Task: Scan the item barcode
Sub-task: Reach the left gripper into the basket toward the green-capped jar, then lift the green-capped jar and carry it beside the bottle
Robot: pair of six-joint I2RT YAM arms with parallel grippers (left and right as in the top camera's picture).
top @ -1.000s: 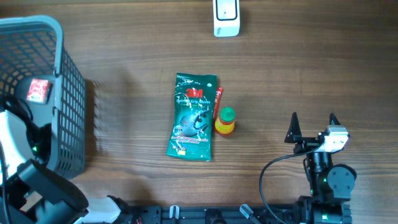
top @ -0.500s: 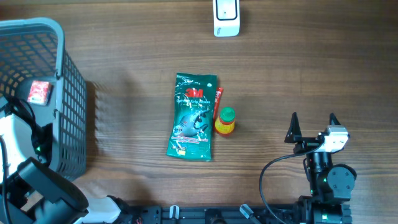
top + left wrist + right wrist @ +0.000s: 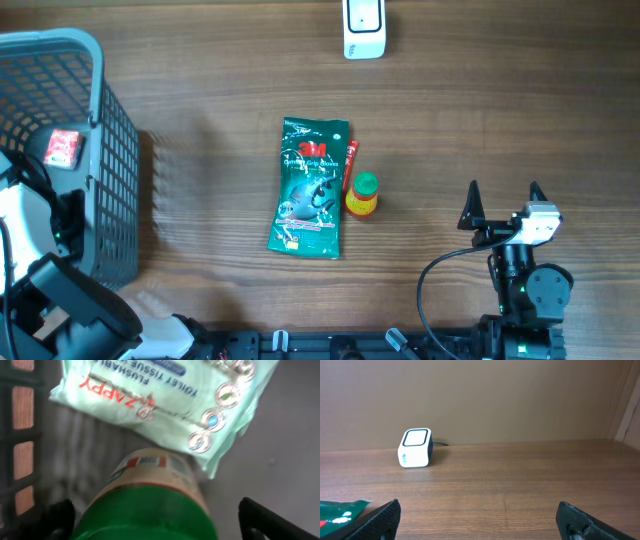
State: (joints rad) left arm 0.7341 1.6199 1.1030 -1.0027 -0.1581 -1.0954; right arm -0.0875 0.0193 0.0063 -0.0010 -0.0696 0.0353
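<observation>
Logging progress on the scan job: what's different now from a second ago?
Only the left gripper has moved a little in the basket: the green 3M packet, small bottle, scanner and basket lie as before, and the right gripper stays open.

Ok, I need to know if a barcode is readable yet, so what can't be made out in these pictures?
Overhead: print on the green 3M pack and the yellow bottle is too small; no barcode shows.
Overhead: the red item beside the pack is too small to identify.
Left wrist: the green-capped jar is blurred and cut off by the bottom edge.
Left wrist: the Zappy tissue pack is cut off by the top edge.
</observation>
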